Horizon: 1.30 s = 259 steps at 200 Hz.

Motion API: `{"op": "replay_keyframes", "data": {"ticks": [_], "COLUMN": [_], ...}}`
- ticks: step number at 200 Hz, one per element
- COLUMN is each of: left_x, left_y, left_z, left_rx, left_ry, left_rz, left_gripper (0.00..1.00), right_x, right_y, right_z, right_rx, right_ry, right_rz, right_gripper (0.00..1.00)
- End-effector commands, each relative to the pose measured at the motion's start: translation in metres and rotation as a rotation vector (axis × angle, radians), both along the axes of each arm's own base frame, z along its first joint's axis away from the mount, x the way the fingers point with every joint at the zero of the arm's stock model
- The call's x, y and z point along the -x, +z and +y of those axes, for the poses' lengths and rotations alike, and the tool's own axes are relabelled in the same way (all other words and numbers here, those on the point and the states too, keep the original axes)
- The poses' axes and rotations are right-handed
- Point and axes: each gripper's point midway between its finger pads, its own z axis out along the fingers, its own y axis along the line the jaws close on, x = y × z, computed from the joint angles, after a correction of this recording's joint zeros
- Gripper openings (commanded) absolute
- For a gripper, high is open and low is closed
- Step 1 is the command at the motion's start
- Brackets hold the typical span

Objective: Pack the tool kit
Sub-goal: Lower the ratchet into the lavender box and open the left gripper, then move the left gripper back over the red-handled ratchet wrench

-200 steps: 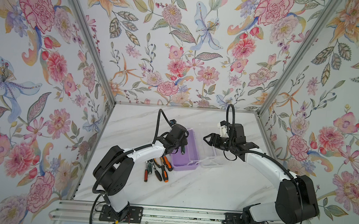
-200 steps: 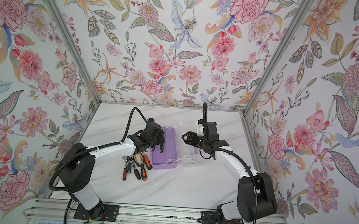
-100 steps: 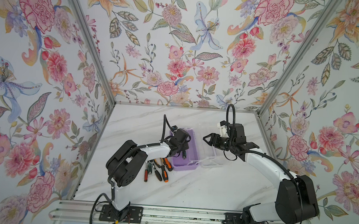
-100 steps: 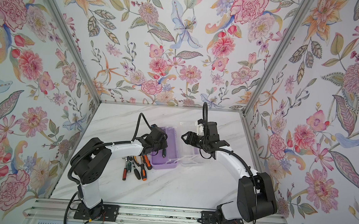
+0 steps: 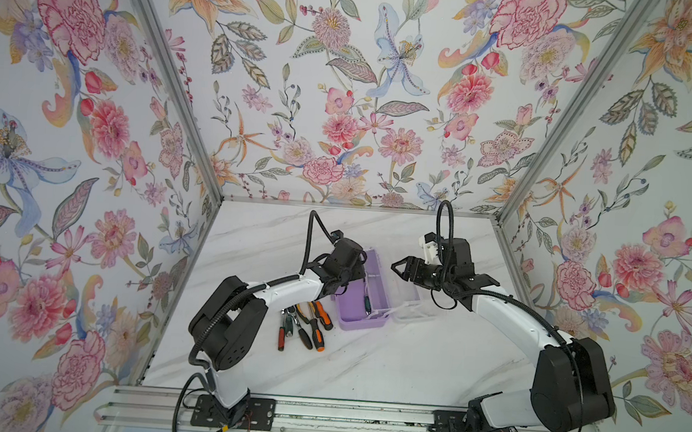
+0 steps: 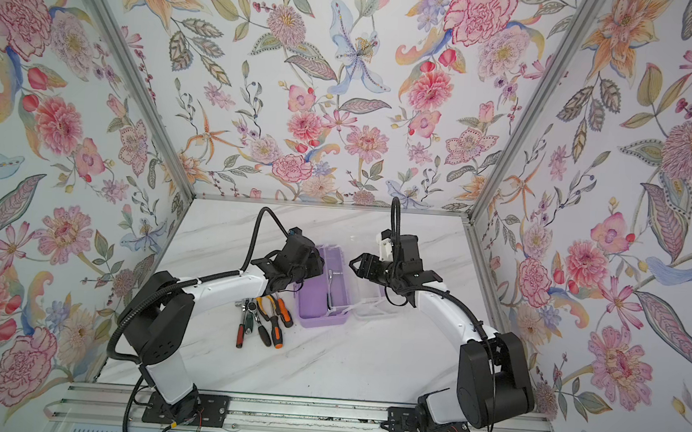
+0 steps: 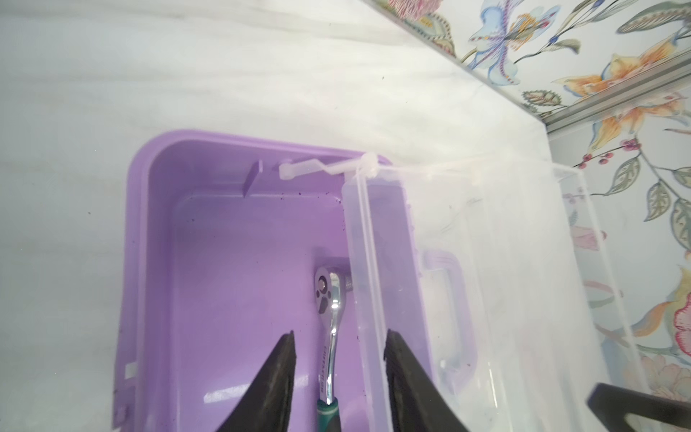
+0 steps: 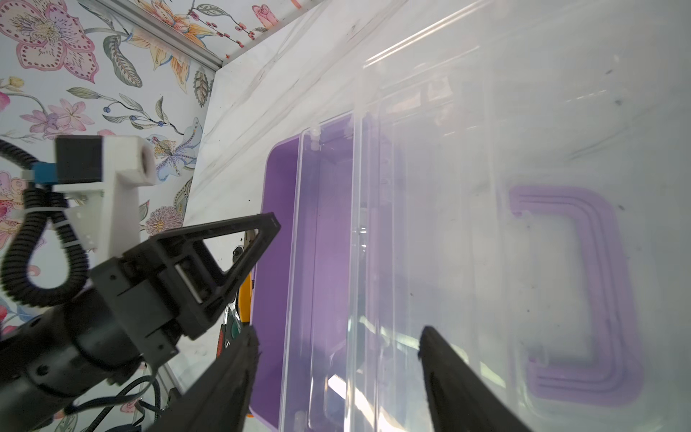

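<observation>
Left gripper [image 7: 339, 333] half-open astride ratchet [image 7: 327, 293] in lilac box [image 7: 149, 232] — no grip; right gripper [image 8: 338, 331] wide, empty.

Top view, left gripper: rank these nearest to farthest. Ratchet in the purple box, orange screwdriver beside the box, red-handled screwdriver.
In a top view:
1. ratchet: inside the purple box, right under the left gripper.
2. orange screwdriver: on the table, just left of the box.
3. red-handled screwdriver: far left end of the tool row.

The left end effector [image 7: 339, 332] has released the ratchet [image 7: 327, 295], which now lies in the lilac box [image 7: 224, 280].
</observation>
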Motion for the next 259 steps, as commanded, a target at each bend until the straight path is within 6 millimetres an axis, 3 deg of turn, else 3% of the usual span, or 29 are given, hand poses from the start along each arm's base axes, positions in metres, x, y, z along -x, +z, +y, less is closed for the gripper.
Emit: {"op": "replay_keyframes", "data": {"ticks": [1,6,8,16,64,91,123,171,259], "left_x": [0.01,0.015,0.018,0.028,0.103,0.133,0.149,0.14,0.123], "left_y": [0.023,0.016,0.024,0.022,-0.021,-0.041,-0.067,-0.084,-0.11], "left_z": [0.035,0.043,0.047,0.06,0.151,0.183,0.21,0.226,0.212], "left_rx": [-0.068,-0.1,-0.096,-0.125,-0.307,-0.342,-0.333,-0.329,-0.335], "left_ry": [0.043,0.053,0.058,0.074,0.19,0.23,0.277,0.272,0.217], "left_rz": [-0.063,-0.054,-0.067,-0.064,0.034,0.09,0.154,0.191,0.235], "left_gripper": [0.42,0.42,0.42,0.41,0.38,0.38,0.35,0.33,0.29], "right_x": [-0.003,-0.002,-0.001,0.0,0.013,0.016,0.017,0.014,0.011], "right_y": [0.029,0.031,0.032,0.035,0.049,0.042,0.03,0.02,0.006], "right_z": [0.004,0.006,0.007,0.008,0.025,0.035,0.045,0.051,0.051], "right_rx": [-0.016,-0.016,-0.015,-0.013,0.009,0.016,0.021,0.03,0.045], "right_ry": [0.003,0.007,0.009,0.013,0.054,0.077,0.096,0.102,0.098], "right_rz": [-0.069,-0.072,-0.073,-0.079,-0.107,-0.089,-0.057,-0.033,-0.008], "right_gripper": [0.68,0.68,0.68,0.67,0.67,0.67,0.66,0.66,0.66]}}
